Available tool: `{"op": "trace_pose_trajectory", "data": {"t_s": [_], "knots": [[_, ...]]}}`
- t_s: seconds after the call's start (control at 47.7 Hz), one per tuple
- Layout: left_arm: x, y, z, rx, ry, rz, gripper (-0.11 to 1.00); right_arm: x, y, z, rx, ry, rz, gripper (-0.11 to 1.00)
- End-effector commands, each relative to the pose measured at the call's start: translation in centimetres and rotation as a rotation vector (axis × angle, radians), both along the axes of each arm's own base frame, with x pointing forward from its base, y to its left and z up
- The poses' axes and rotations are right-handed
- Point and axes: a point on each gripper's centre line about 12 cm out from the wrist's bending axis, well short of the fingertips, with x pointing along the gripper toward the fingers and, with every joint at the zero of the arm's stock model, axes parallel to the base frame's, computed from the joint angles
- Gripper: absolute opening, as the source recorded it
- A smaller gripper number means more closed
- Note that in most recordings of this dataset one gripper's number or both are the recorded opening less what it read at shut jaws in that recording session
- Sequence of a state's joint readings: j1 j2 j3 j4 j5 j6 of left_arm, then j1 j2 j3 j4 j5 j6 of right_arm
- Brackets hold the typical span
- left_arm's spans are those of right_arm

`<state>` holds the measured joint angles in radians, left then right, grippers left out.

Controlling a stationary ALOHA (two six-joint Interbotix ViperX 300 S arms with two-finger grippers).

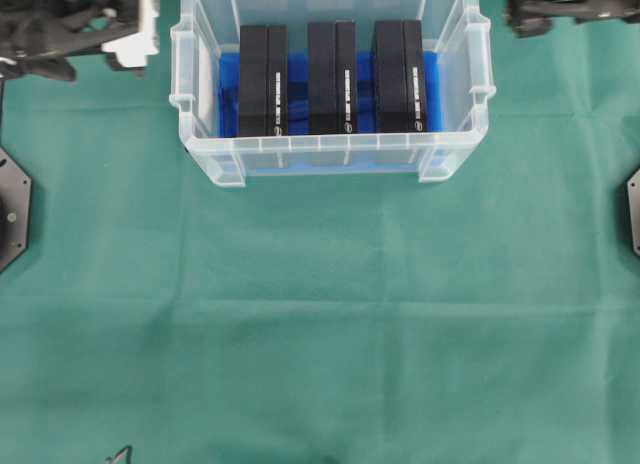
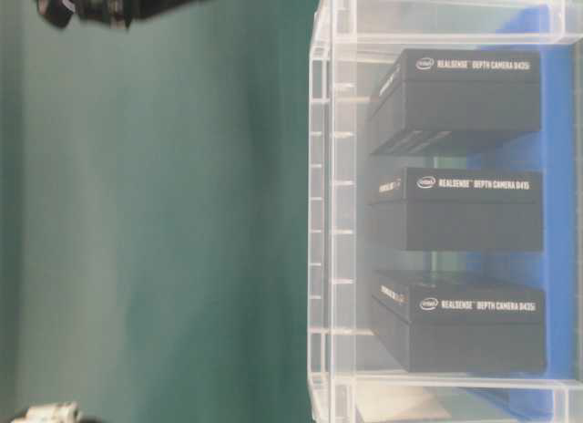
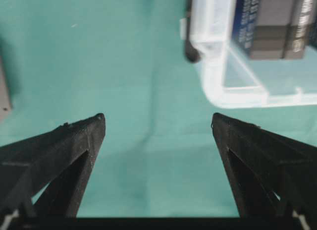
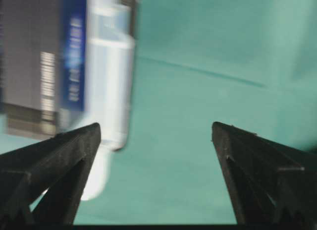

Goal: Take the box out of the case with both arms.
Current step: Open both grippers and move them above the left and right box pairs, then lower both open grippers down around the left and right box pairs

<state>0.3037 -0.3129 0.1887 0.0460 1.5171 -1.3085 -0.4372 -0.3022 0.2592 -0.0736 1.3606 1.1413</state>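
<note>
Three black rectangular cardboard boxes stand on edge side by side inside the clear translucent plastic case (image 1: 330,154), left box (image 1: 263,80), middle box (image 1: 332,78), right box (image 1: 400,76), each with its long axis running near to far across the case's blue-lined bottom. The case sits at the far middle of the green cloth-covered tabletop (image 1: 320,314), long side running left to right. The left gripper (image 3: 158,122) hangs just off the case's left end and the right gripper (image 4: 156,127) off its right end, both over bare cloth with jaws spread wide and holding nothing.

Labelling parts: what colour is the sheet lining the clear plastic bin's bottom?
Blue sheet, clearest in the overhead view.
</note>
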Motion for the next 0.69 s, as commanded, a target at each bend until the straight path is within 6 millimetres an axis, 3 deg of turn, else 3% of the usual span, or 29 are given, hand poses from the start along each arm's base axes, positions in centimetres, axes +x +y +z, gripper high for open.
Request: {"op": "trace_pose_trajectory", "data": {"t_s": [0.0,0.335,0.671], "knots": [[1.3,0.3,0.7,0.012,-0.017,-0.005,0.89,1.8,0.0,1.2,-0.015,-0.051,0.015,0.97],[6.8,1.7,0.2,0.023,-0.031,-0.049,0.89,7.6,0.0,0.5,0.007,-0.048,0.080,0.97],[11.0,3.0,-0.2,0.039,-0.032,-0.091,0.89,10.2,-0.2,0.3,0.016,-0.060,0.096,0.97]]}}
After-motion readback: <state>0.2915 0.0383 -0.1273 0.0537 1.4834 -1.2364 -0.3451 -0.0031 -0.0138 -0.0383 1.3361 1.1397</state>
